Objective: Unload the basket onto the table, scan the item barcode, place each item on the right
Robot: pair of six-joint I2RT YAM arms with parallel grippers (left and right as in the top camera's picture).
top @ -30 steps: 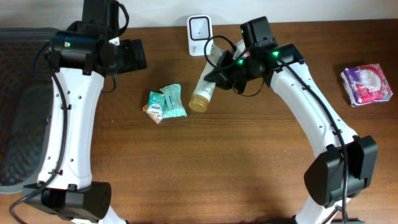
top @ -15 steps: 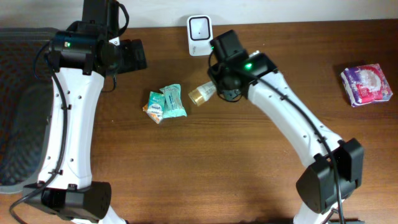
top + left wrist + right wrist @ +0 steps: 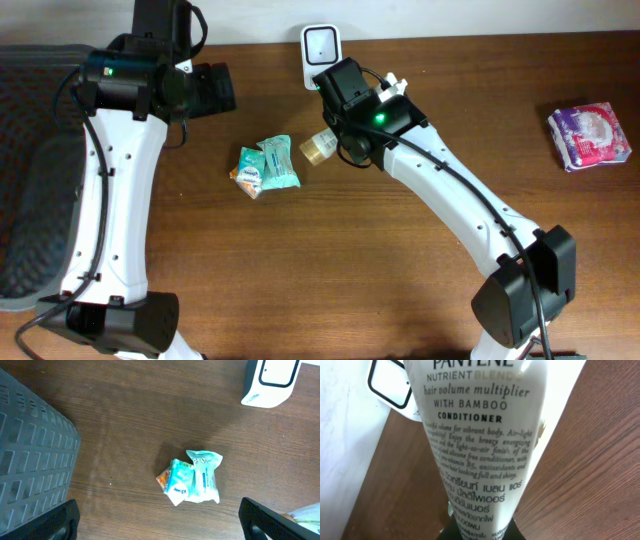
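Observation:
My right gripper (image 3: 341,139) is shut on a white Pantene conditioner tube (image 3: 319,147), just in front of the white barcode scanner (image 3: 321,44) at the table's back edge. In the right wrist view the tube (image 3: 480,450) runs up from the gripper (image 3: 475,533), its printed text facing the camera; no barcode shows on this side. The scanner (image 3: 357,415) stands close behind it on the left. My left gripper (image 3: 214,88) hangs open at the back left, above the table, with nothing between its fingers (image 3: 60,521).
Two teal tissue packs (image 3: 267,166) lie left of the tube and show below the left gripper (image 3: 192,480). A pink package (image 3: 588,134) lies at the far right. A grey perforated tray (image 3: 30,180) borders the table's left side.
The right gripper has turned with the tube, still in front of the scanner. The tube has turned more level. The left arm has not moved.

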